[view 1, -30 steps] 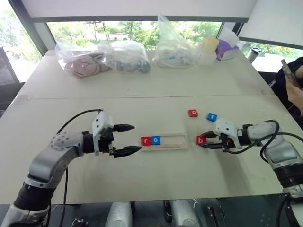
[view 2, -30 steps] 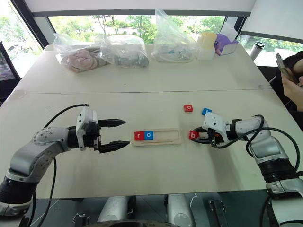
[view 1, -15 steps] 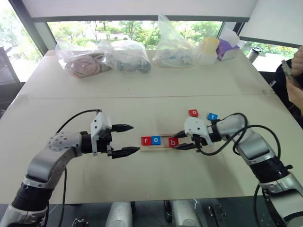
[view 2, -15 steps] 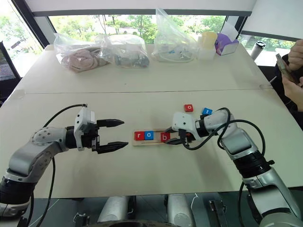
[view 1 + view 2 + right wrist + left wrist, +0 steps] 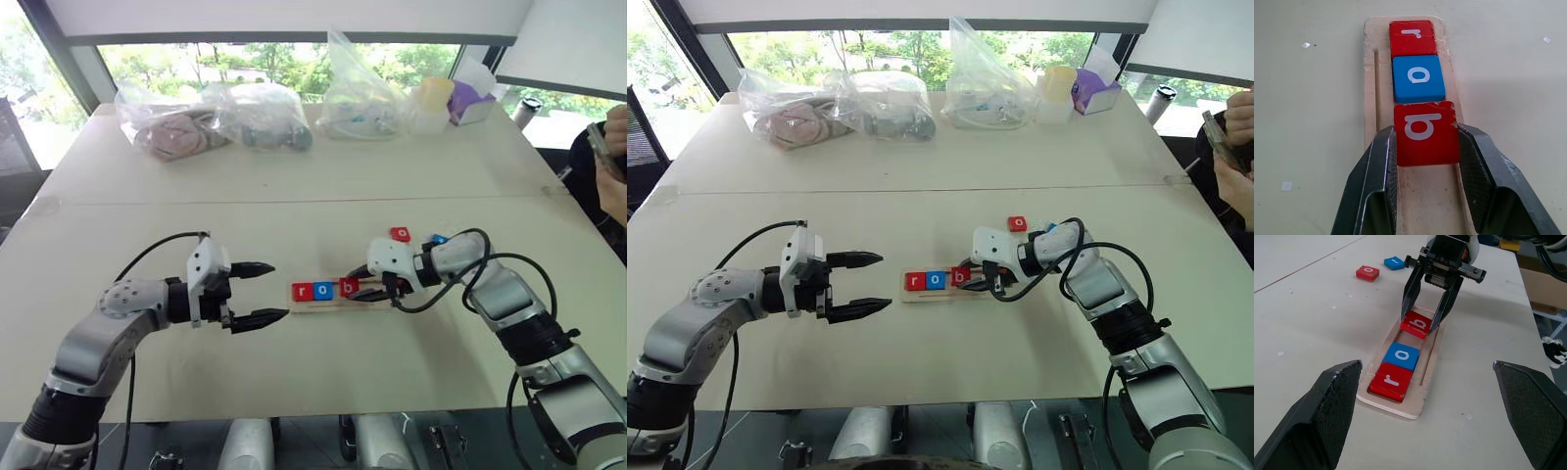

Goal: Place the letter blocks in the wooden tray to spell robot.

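Note:
The wooden tray (image 5: 325, 306) lies in the middle of the table, between my two grippers. At its left end sit a red "r" block (image 5: 301, 292) and a blue "o" block (image 5: 321, 291). My right gripper (image 5: 356, 285) is shut on a red "b" block (image 5: 1425, 132). It holds that block over the tray's channel right behind the blue "o", slightly tilted. A loose red "o" block (image 5: 1367, 272) and a blue "t" block (image 5: 1394, 263) lie on the table beyond the tray. My left gripper (image 5: 280, 290) hangs open just left of the tray, holding nothing.
Several plastic bags (image 5: 176, 125) with contents, a yellow-lidded container (image 5: 431, 103) and a purple box (image 5: 472, 98) line the table's far side. A person's hands with a phone (image 5: 609, 147) show at the right edge.
My right gripper has carried the red "b" block leftward, from the table right of the tray to the tray, just short of the blue "o". The left arm has stayed put.

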`<move>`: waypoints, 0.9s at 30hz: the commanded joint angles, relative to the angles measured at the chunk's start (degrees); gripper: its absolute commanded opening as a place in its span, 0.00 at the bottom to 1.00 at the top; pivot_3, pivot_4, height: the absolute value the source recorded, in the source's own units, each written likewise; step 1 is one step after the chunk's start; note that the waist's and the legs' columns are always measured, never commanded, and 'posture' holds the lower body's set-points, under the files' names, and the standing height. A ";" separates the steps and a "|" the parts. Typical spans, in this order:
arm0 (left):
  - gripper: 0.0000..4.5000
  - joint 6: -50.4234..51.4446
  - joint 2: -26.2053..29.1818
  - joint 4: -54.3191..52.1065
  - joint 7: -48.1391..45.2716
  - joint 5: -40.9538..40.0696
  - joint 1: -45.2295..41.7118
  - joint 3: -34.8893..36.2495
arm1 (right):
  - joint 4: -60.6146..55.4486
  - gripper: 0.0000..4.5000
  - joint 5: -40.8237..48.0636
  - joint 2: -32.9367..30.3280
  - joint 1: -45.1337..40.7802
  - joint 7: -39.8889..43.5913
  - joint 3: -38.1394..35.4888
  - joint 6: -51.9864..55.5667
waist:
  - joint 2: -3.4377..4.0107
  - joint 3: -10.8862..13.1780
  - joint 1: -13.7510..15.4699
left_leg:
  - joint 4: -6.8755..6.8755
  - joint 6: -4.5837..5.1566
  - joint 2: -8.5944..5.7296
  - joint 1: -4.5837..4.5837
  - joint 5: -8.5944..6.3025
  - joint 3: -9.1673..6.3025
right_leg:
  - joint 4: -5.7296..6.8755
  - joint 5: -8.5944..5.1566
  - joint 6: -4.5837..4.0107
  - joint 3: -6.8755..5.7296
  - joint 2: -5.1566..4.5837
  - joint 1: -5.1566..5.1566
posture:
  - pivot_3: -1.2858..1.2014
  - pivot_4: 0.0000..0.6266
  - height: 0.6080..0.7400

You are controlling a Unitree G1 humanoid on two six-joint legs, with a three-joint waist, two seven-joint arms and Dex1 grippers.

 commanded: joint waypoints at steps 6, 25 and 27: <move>1.00 -0.99 0.24 -2.09 0.56 0.00 0.13 1.60 | -0.78 0.26 -0.69 1.64 -1.28 -0.16 0.12 -0.61 | 0.00 0.00 -0.01 | 0.00 0.00 0.01 0.02 0.00 0.00 | 0.06 0.00 0.00 0.00 0.01 -0.01 | 0.52 0.24 1.00; 1.00 -0.95 0.09 -2.61 1.21 -0.14 0.45 1.38 | 1.49 0.26 -1.77 2.67 -2.10 -0.11 0.28 -1.74 | 0.00 0.00 -0.01 | 0.01 0.00 0.01 0.02 0.00 0.00 | 0.06 0.00 0.00 0.00 0.01 -0.01 | 0.52 0.24 1.00; 1.00 -0.95 0.04 -2.51 1.25 -0.09 0.39 1.34 | 1.49 0.59 -1.73 2.82 -2.28 -0.04 0.29 -1.63 | 0.00 0.00 -0.01 | 0.01 0.00 0.01 0.02 0.00 0.00 | 0.06 0.00 0.01 0.00 0.01 -0.01 | 0.52 0.24 1.00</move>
